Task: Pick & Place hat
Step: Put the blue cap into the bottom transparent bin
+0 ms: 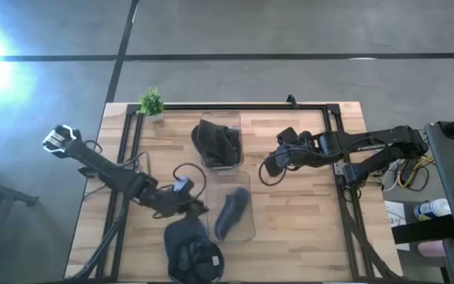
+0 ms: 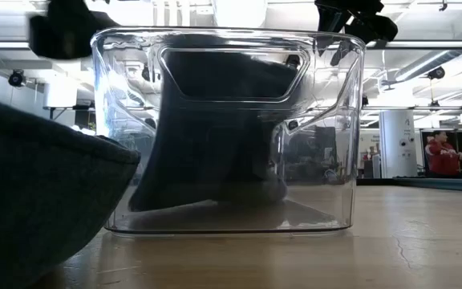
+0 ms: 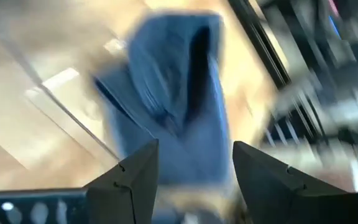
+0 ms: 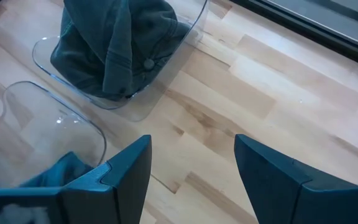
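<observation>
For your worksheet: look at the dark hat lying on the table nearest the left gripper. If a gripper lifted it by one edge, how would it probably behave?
The dark hat would probably sag and fold: the hat in the far clear bin shows soft creased cloth. It is likely light for its size. It seems unlikely to roll, since it lies slumped on the table. The left gripper is open beside it.

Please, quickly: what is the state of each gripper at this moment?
Left gripper: open, holding nothing, near the blue hat.
Right gripper: open, empty, above the bare table.
</observation>
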{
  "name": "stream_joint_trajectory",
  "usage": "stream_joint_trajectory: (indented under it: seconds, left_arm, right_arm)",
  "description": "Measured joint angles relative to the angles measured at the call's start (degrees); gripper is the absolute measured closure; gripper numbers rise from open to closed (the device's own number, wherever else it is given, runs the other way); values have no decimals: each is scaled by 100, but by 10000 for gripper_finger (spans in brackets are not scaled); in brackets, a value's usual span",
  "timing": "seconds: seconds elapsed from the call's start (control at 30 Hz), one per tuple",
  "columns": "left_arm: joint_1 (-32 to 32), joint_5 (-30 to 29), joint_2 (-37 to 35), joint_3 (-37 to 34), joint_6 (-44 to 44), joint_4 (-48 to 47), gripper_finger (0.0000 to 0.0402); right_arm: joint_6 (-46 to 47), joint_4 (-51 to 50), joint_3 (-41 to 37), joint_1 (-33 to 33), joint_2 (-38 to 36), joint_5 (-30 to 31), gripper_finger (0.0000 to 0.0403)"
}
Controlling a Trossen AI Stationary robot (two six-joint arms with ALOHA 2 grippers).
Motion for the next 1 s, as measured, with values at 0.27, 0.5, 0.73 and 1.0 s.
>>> stream_joint_trajectory:
  seconds: [0.27, 0.5, 0.73, 1.0]
  left_arm:
    - [-1436, 1026, 450, 582, 1283, -452, 214]
    - [-2227, 1645, 1729, 1787, 2742, -1731, 224]
    - [-2326, 2231, 2776, 2772, 4414, -1990, 225]
    - [-2357, 2255, 3099, 2686, 4800, -2034, 225]
  right_arm:
    - [-20, -171, -22, -2, 0, -2, 179]
    - [36, -255, -84, -11, 0, -43, 179]
    - [233, -255, -280, -15, 2, -195, 179]
    - [200, -244, -382, 26, 2, -313, 179]
